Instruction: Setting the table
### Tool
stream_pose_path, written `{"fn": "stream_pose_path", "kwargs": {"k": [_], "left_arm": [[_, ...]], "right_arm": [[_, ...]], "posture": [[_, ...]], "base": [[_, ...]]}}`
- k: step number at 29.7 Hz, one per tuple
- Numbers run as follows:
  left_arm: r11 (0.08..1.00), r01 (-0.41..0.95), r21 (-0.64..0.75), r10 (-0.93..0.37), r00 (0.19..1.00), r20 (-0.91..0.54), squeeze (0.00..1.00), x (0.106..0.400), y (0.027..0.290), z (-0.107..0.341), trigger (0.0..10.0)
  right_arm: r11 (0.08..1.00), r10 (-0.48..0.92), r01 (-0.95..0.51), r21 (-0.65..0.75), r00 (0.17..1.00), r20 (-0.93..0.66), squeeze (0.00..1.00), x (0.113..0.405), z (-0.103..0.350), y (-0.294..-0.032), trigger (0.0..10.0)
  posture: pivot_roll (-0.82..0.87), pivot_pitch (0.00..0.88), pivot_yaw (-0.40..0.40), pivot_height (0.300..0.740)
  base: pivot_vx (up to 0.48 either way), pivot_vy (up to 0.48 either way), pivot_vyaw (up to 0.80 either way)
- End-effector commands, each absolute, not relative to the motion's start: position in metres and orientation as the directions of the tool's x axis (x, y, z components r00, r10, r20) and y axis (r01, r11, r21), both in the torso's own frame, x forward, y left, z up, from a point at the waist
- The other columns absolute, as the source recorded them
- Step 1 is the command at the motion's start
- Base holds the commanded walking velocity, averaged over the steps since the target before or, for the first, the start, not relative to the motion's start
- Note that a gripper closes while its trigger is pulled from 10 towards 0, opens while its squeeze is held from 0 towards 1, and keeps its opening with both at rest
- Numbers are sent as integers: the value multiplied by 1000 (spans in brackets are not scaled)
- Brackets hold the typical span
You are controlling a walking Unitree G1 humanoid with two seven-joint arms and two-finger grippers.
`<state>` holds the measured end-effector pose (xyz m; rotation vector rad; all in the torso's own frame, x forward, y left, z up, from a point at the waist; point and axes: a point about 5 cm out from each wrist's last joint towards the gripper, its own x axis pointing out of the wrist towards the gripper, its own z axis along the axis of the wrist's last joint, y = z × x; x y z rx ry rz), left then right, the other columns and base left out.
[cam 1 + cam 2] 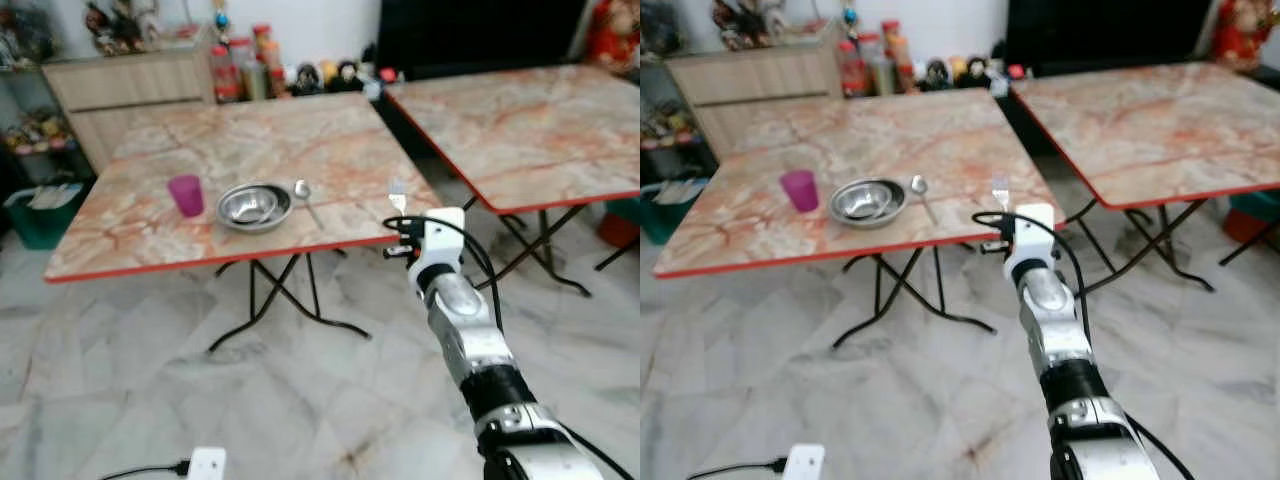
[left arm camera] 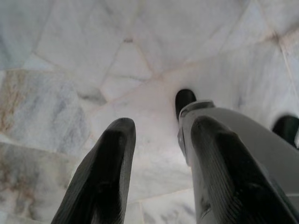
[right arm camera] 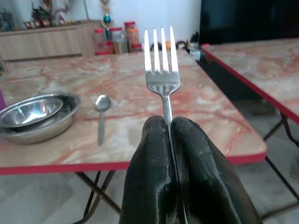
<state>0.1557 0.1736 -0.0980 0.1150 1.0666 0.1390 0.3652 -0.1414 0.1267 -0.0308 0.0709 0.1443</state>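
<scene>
Right wrist view: fork (image 3: 162,70) clamped by its handle between my right fingers (image 3: 201,172), which are pressed together on it; tines point up and away, toward the desk (image 3: 196,116). Fork is held in the air just short of the desk's red near edge, not touching the top.

Same view, close and low: spoon (image 3: 100,116) lies on the desk just beside the steel bowls (image 3: 35,119), a smaller one nested in a wider one.

Left eye view gives the layout from above: fork head (image 1: 397,192) shows past my right gripper (image 1: 400,240), at the desk's near right corner. Bowls and spoon sit mid-desk near the front edge, with a pink cup (image 1: 186,195) just beside the bowls on their left. A second desk (image 1: 520,130) stands to the right, apart from the first. Jars and bottles (image 1: 240,70) crowd the back wall.

Right arm (image 1: 470,350) reaches forward, nearly straight, wrist level with the desk edge.

Left wrist view: my left fingers (image 2: 107,172) are spread apart, holding nothing, pointing down at the marble floor (image 2: 70,70).
</scene>
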Motion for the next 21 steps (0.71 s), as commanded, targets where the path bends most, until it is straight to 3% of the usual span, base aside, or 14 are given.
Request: {"fn": "stream_pose_path", "kwargs": {"k": [1,11,21], "left_arm": [[988,-58,146,157,443,-883,0,149,169,-101,10000],[988,-60,144,156,442,-883,0,149,168,-101,10000],[987,-64,145,158,441,-883,0,150,169,-101,10000]], "right_arm": [[988,149,-151,-39,987,-60,0,367,131,-140,10000],[989,148,-150,-18,987,-64,0,367,130,-139,10000],[979,187,-191,-70,981,-59,0,366,131,-136,10000]], "posture": [[23,0,21,740],[22,0,19,740],[17,0,19,740]], "base": [[405,0,0],[403,0,0],[402,0,259]]}}
